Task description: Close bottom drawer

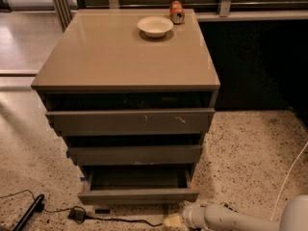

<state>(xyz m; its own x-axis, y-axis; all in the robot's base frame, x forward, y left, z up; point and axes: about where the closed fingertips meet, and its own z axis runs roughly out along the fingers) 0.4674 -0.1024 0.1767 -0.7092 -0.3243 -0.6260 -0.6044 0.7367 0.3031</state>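
A grey-brown table (120, 57) with a stack of handleless drawers stands on a speckled floor. All the drawers sit partly pulled out, stepped narrower from top to bottom.

The bottom drawer (139, 195) is the lowest and narrowest. It is pulled out toward the near side, close to the floor, and a shallow dark tray shows behind its plain flat front. The gripper (173, 220) is low at the near right, just beside the drawer's right front corner, at the end of a pale arm that enters from the lower right. It is spread wide, but whether it touches the drawer cannot be told.

The drawer looks stiff and hard, probably light since the tray seems empty, and likely to slide on its runners. With no handle, there is nothing to take hold of. A flat push on the front face would suit, nearer the middle than the corner so the drawer does not skew. The smooth front may let a contact slip sideways.

Counts:
- Three drawers: the bottom one, the middle drawer (134, 154) and the top drawer (130, 121), which has pale scratches.
- One white bowl (155, 26) and one orange can (176, 12), side by side at the far edge of the table top.
- One dark cable (120, 220) on the floor near the drawer.
- One white cable (288, 177) at the right.
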